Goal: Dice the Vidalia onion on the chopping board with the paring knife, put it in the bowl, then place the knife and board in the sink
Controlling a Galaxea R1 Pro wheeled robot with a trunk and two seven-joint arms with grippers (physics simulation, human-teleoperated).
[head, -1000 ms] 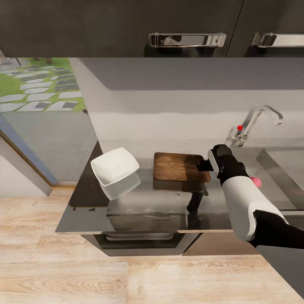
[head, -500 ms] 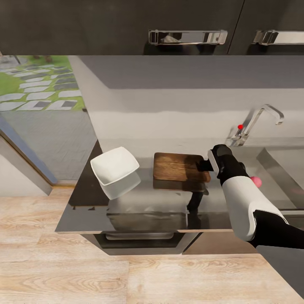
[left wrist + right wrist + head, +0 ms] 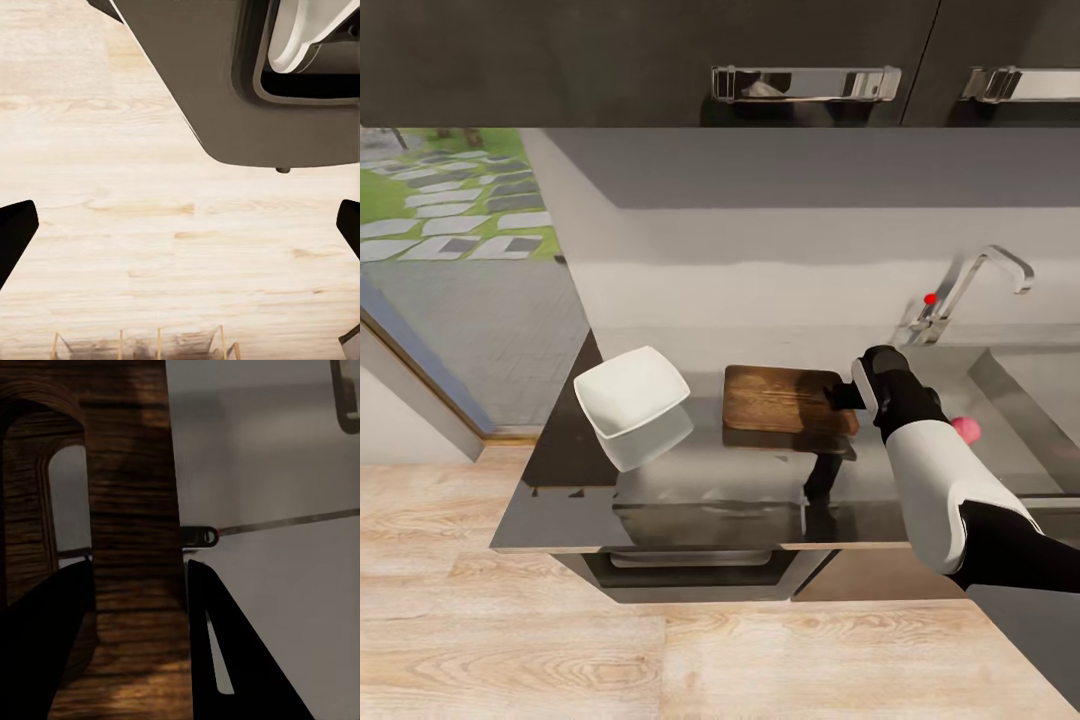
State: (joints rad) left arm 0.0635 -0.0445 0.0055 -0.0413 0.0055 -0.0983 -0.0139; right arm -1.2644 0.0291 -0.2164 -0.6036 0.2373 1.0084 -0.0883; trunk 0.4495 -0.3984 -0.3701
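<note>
- Right gripper (image 3: 847,393) closed across the right end of the chopping board (image 3: 780,397), just right of frame centre in the head view; fingers (image 3: 217,660) pinched on the wood beside the slot handle in the right wrist view.
- Board apparently raised off the countertop (image 3: 710,490), with reflection beneath.
- Bowl (image 3: 632,398) left of centre, apart from the board.
- Vidalia onion (image 3: 965,430) peeking out pink behind the forearm at right.
- Sink (image 3: 1020,400) and faucet (image 3: 970,290) at right edge.
- Left gripper (image 3: 180,232) spread wide over pale floor.
- Probably best carried level and slowly, grip kept firm, swung clear of the faucet.
- Knife not identified.
</note>
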